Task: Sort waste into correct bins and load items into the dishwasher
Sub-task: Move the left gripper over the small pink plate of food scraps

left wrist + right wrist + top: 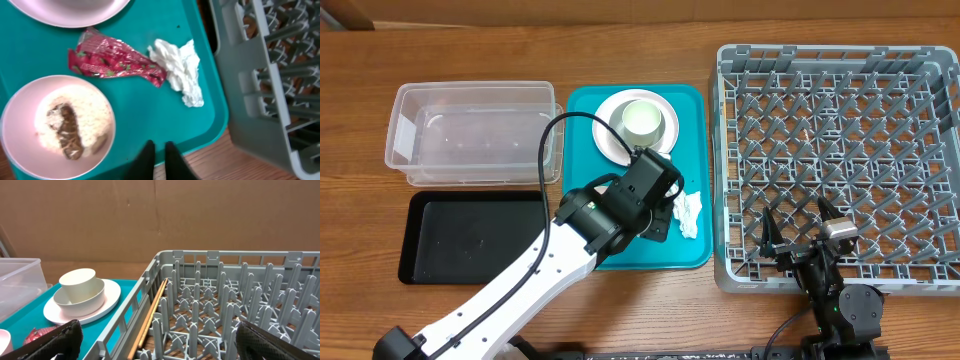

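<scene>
Wooden table [350,200] is carrying a teal tray [582,100] mid-frame.
L gripper [159,152] is hanging, jaws together & empty, near tray's lower edge; R gripper [797,228] is sitting spread wide at rack [720,150] bottom.

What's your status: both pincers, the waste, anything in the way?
Left pincer shut, empty, over near edge of teal tray. Right pincer open, at dish rack. Red wrapper and napkin lie together on tray, unsorted. Nothing covering them.
</scene>
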Robot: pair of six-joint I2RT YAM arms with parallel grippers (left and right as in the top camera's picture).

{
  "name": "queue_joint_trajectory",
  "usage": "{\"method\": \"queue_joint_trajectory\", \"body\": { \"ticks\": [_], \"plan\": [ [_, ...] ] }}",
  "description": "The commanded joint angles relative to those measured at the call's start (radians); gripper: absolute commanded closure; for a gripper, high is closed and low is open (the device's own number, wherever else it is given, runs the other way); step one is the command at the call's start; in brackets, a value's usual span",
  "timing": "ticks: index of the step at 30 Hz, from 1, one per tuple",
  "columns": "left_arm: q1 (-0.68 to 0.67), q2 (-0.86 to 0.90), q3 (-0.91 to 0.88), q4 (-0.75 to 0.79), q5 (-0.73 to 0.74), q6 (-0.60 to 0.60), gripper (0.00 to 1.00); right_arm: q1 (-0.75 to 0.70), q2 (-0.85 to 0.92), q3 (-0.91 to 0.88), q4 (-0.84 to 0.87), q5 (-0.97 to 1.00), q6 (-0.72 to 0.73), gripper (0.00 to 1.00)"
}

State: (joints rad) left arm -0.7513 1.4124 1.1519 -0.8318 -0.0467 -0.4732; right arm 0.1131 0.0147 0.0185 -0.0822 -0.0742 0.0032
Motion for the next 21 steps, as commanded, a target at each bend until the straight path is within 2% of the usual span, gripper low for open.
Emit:
{"method": "queue_joint_trajectory", "body": {
  "ticks": [1,9,13,17,20,21],
  "plan": [
    [-0.005,0.037,-0.005,0.021,0.134,-0.006,0.96,-0.003,-0.011,-0.011,0.005,0.003,0.002,0.00],
    [-0.011,0.060,-0.005,0.010,0.063,-0.006,0.96,-0.003,-0.011,-0.011,0.005,0.003,0.002,0.00],
    [-0.011,0.070,-0.005,0.006,0.066,-0.006,0.92,-0.003,-0.011,-0.011,0.005,0.003,0.002,0.00],
    [-0.015,0.103,-0.005,-0.019,0.044,0.001,0.78,-0.003,-0.011,-0.011,0.005,0.003,0.002,0.00],
    [-0.015,0.133,-0.005,-0.031,-0.036,0.001,0.67,-0.003,-0.011,-0.011,0.005,0.003,0.002,0.00],
    [-0.015,0.142,-0.005,-0.031,-0.063,0.001,0.67,-0.003,-0.011,-0.011,0.005,0.003,0.002,0.00]
  ]
}}
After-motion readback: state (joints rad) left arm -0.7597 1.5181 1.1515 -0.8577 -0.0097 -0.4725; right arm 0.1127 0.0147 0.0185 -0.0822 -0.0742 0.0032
